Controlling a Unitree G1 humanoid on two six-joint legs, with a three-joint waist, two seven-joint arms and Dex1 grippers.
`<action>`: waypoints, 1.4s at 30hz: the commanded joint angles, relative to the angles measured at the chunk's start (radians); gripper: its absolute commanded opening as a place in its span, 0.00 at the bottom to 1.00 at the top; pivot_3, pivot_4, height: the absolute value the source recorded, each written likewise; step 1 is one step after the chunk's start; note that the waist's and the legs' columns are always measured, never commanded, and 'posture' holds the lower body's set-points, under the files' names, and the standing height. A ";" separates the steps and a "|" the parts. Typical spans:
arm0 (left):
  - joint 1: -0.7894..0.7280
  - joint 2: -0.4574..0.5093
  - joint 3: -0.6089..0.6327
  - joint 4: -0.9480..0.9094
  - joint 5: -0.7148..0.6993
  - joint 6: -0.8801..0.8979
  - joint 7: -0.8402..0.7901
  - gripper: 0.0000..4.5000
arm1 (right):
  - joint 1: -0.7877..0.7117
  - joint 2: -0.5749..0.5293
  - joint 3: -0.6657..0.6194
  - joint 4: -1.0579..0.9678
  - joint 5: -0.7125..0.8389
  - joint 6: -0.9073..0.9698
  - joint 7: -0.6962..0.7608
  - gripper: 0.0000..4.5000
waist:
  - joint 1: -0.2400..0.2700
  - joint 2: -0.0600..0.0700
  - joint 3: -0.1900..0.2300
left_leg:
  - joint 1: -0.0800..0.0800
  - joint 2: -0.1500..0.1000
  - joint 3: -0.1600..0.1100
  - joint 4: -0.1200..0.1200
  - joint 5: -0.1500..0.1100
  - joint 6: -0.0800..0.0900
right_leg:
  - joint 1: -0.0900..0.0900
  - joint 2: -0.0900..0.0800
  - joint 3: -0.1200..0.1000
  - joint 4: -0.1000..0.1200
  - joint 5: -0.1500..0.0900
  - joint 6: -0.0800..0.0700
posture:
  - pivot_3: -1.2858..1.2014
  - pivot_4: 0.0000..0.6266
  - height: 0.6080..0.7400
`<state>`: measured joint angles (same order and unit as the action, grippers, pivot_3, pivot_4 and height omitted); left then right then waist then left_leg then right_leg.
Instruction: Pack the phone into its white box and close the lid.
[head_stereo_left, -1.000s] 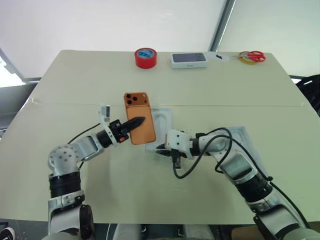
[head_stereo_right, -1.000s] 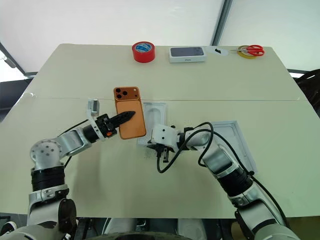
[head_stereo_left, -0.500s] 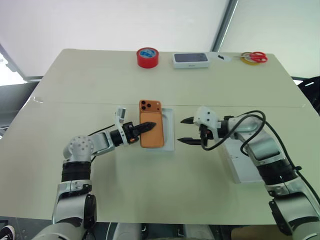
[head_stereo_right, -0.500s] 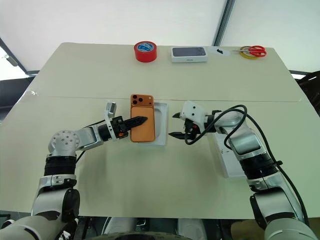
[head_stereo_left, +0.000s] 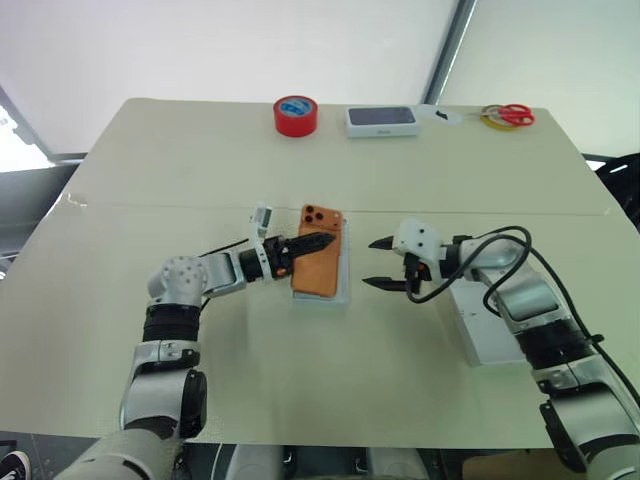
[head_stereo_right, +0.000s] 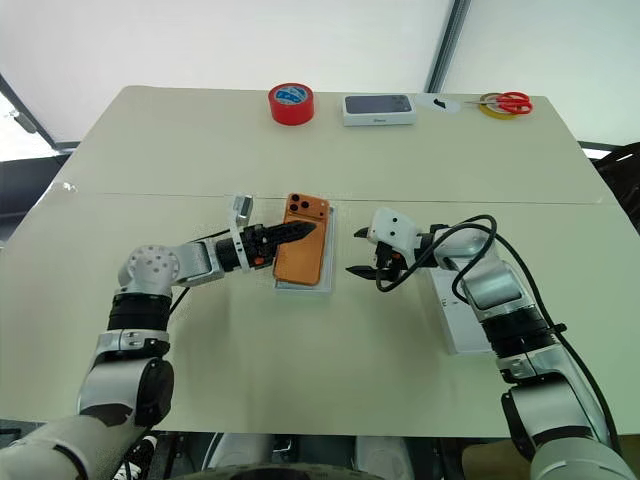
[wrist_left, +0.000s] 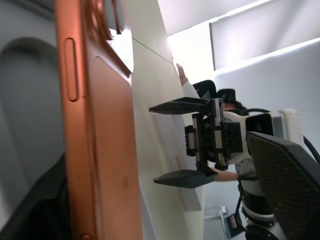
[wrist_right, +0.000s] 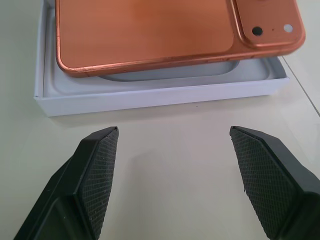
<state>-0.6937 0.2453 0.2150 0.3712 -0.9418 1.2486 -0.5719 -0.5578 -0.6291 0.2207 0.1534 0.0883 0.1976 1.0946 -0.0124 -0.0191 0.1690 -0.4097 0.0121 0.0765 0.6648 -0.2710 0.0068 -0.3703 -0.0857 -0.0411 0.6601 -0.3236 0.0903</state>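
Here the phone (head_stereo_right: 303, 252) lies tilted over the white box (wrist_right: 150, 95), left gripper (head_stereo_right: 300, 231) gaping beside it. At three o'clock, the right gripper (head_stereo_right: 361, 252) stands wide, empty.

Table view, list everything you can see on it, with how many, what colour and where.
phone: one, orange, over the white box, not seated
white box: one, table centre
lid: one, white, under the right arm
tape roll: one, red, far edge
closed box: one, white with dark top, far edge
scissors: one, red handles, far right corner
left gripper: black, at the phone
right gripper: black, open, facing the box
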 joint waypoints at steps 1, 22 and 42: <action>-0.023 0.010 0.043 -0.030 -0.031 0.101 0.051 0.99 | -0.004 0.005 -0.010 -0.005 -0.004 -0.022 -0.009 0.83 | 0.000 0.000 0.000 | 0.000 0.000 0.000 0.000 0.000 0.000 | 0.000 0.000 0.000 0.000 0.000 0.000 | 0.52 0.24 0.92; 0.021 0.098 0.073 -0.248 0.032 0.187 0.188 0.99 | -0.016 0.032 0.000 0.025 -0.024 -0.051 -0.015 0.83 | -0.001 0.000 0.000 | 0.000 0.000 0.000 0.000 0.000 -0.001 | 0.000 0.001 0.000 0.001 0.000 0.000 | 0.52 0.24 0.92; 0.211 0.230 -0.298 -0.349 0.513 -0.438 0.057 0.01 | -0.070 0.059 0.040 0.151 -0.143 -0.168 -0.097 0.00 | 0.006 0.001 0.001 | -0.001 0.001 0.001 0.000 0.001 -0.002 | -0.001 0.001 0.001 0.000 0.000 0.000 | 0.52 0.24 0.92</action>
<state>-0.4762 0.4713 -0.0261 0.0266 -0.4806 0.8406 -0.4973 -0.6055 -0.5737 0.2523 0.3032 -0.0338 0.0540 1.0057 -0.0067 -0.0181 0.1700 -0.4103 0.0131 0.0772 0.6650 -0.2702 0.0051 -0.3712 -0.0845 -0.0403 0.6605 -0.3237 0.0902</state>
